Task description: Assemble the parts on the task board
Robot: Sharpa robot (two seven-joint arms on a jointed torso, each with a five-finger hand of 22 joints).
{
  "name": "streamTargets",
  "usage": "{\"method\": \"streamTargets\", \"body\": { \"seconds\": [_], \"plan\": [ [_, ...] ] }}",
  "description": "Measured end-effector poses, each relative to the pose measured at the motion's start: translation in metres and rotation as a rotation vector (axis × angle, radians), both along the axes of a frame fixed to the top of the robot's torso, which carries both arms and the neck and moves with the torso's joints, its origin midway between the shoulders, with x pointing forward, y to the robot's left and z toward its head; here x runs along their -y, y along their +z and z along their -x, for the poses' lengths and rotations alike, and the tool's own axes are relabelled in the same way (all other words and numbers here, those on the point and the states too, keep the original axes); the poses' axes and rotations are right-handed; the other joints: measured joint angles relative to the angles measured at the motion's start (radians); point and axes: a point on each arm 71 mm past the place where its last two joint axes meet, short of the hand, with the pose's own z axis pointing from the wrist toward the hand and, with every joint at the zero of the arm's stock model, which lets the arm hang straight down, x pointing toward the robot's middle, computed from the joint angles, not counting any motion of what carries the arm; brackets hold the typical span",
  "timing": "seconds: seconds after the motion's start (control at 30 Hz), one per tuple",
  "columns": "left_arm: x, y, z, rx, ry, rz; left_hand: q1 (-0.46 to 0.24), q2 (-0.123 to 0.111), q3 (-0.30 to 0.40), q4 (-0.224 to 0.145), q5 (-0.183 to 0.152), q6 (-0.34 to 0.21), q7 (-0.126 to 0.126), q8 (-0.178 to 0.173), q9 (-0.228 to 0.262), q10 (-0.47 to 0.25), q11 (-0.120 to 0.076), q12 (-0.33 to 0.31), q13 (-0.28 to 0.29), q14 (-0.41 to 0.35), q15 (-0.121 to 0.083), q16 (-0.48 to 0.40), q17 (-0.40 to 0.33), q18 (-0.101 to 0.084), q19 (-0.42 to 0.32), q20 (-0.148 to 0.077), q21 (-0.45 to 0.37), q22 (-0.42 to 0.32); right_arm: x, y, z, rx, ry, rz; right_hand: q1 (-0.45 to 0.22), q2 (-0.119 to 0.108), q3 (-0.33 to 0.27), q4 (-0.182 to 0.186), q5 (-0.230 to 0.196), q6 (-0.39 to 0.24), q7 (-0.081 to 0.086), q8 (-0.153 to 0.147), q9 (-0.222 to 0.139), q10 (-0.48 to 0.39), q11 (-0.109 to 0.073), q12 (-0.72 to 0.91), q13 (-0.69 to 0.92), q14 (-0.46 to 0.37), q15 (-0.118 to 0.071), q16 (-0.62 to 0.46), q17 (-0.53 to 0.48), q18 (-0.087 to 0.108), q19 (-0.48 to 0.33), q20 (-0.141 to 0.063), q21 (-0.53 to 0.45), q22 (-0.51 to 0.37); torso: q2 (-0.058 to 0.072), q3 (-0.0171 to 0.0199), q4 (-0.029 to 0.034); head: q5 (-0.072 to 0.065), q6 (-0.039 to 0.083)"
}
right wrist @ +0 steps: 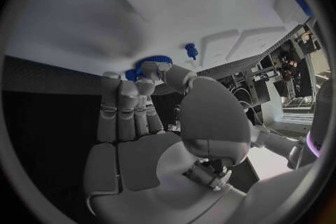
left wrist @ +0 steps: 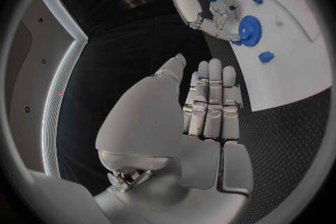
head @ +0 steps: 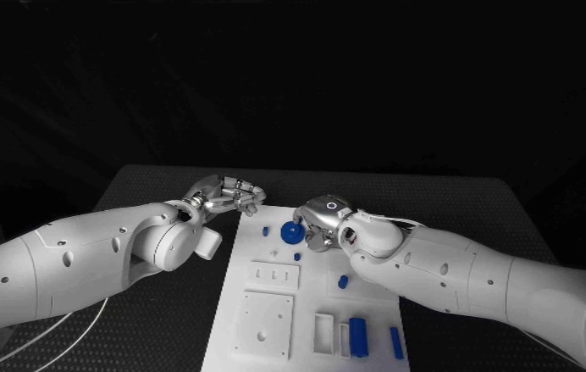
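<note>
Near the far end of the white rectangular task board (head: 262, 304), the right hand (head: 323, 219) opens beside a round blue toothed gear (head: 292, 233) that sits on the board. Just off the board's far left corner, the left hand (head: 226, 196) hovers over the black table (head: 159, 304), fingers loosely curled, pressed together, holding nothing.

Two white arms with smooth, rounded glossy shells, small dark screw holes dotting the left arm's casing; each ends in a silver metallic hand, the left hand (head: 224, 195) and right hand (head: 323, 217), of segmented fingers; thin white cables loop beside the right wrist.
</note>
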Motion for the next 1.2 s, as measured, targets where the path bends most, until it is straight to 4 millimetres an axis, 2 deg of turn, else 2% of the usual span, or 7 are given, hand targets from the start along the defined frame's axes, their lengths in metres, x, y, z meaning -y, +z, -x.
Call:
{"method": "streamTargets", "body": {
  "seconds": [0.27,0.5,0.63,0.77,0.87,1.03,1.2],
  "plan": [
    [-0.003,0.0,0.0,-0.001,0.005,-0.001,0.0,0.0,0.0,0.0,0.0,0.0,0.0,0.0,0.0,0.0,0.0,0.0,0.0,0.0,0.0,0.0,0.001,0.0,0.0,0.0,0.0,0.0,0.015,0.002,0.001,-0.01,-0.021,-0.008,-0.012,0.006,0.002,-0.002,0.004,0.0,0.0,0.009,0.005,0.0,0.0,0.004,0.0,0.0,0.0,0.002,0.0,0.0,0.0,0.0,0.005,0.0,0.0,0.0001,-0.0013,0.0,0.005],
    [-0.004,0.0,0.001,-0.001,0.007,-0.001,0.0,0.0,-0.001,0.001,0.0,0.0,0.0,0.0,0.0,0.0,0.0,0.0,0.001,0.0,0.0,0.0,0.001,0.0,0.0,0.0,0.0,0.0,0.028,0.017,0.005,0.004,-0.025,-0.077,-0.017,0.001,0.01,0.0,-0.009,0.003,-0.004,0.014,0.005,0.0,0.0,0.008,0.0,0.0,0.0,0.006,0.001,0.0,0.006,0.001,0.009,0.0,0.0,0.0005,-0.0002,-0.003,0.004],
    [-0.008,0.0,0.001,0.0,0.013,-0.003,0.0,0.0,-0.002,0.002,0.0,0.0,0.0,0.0,0.0,0.0,0.0,0.0,0.001,0.0,0.0,0.0,0.001,0.0,0.0,0.0,0.0,0.0,0.041,0.032,0.008,0.02,-0.029,-0.149,-0.027,-0.009,0.002,0.003,-0.074,0.004,-0.004,0.014,0.005,0.0,0.0,0.008,0.0,0.006,-0.001,0.007,0.001,0.001,0.015,-0.004,0.009,0.0,0.0,0.0004,-0.0006,-0.005,0.003],
    [-0.012,0.0,0.0,0.0,0.022,-0.006,0.0,0.0,-0.002,0.002,0.0,0.0,0.0,0.0,0.001,0.0,0.0,0.0,0.001,0.0,0.0,0.0,0.001,0.0,-0.004,0.004,0.0,0.0,0.056,0.05,0.011,0.034,-0.034,-0.206,-0.041,-0.024,-0.071,0.007,-0.207,0.004,-0.004,0.017,0.007,0.0,0.0,0.012,-0.002,0.008,-0.001,0.007,0.002,0.001,0.019,-0.007,0.015,0.0,-0.001,0.0011,-0.0028,-0.008,0.004],
    [-0.014,0.0,-0.001,0.002,0.026,-0.008,0.0,0.0,-0.002,0.002,0.0,0.0,0.0,0.0,0.001,0.0,0.0,0.0,0.001,0.0,0.0,0.0,0.001,0.0,-0.004,0.004,0.0,0.0,0.073,0.059,0.013,0.033,-0.052,-0.232,-0.051,-0.032,-0.132,0.009,-0.278,0.004,-0.004,0.019,0.009,0.0,0.0,0.012,-0.003,0.008,-0.001,0.007,0.003,0.0,0.02,-0.005,0.015,0.0,-0.002,0.0012,-0.0062,-0.013,0.006],
    [-0.016,0.0,-0.004,0.006,0.033,-0.011,0.0,0.0,-0.005,0.005,0.0,0.0,0.0,0.0,0.001,0.0,0.0,0.0,0.002,0.0,0.0,-0.002,0.001,0.0,-0.004,0.004,0.0,0.0,0.104,0.063,0.014,0.004,-0.094,-0.256,-0.064,-0.024,-0.214,0.004,-0.302,0.004,-0.004,0.023,0.01,0.0,0.0,0.012,-0.004,0.008,-0.001,0.007,0.006,0.0,0.02,-0.005,0.015,0.0,-0.006,0.0029,-0.0143,-0.016,0.003],
    [-0.017,0.0,-0.007,0.012,0.035,-0.011,0.0,0.0,-0.005,0.005,0.0,0.0,0.0,0.0,0.001,0.0,0.0,-0.004,0.002,0.0,0.0,-0.004,0.002,0.0,-0.007,0.0,0.0,0.0,0.133,0.061,0.014,-0.041,-0.134,-0.271,-0.066,-0.022,-0.258,-0.005,-0.306,0.003,-0.003,0.023,0.011,0.0,0.0,0.012,-0.005,0.007,-0.001,0.007,0.006,0.0,0.007,-0.007,0.015,0.0,-0.012,0.0053,-0.0261,-0.019,0.0]
  ]
}}
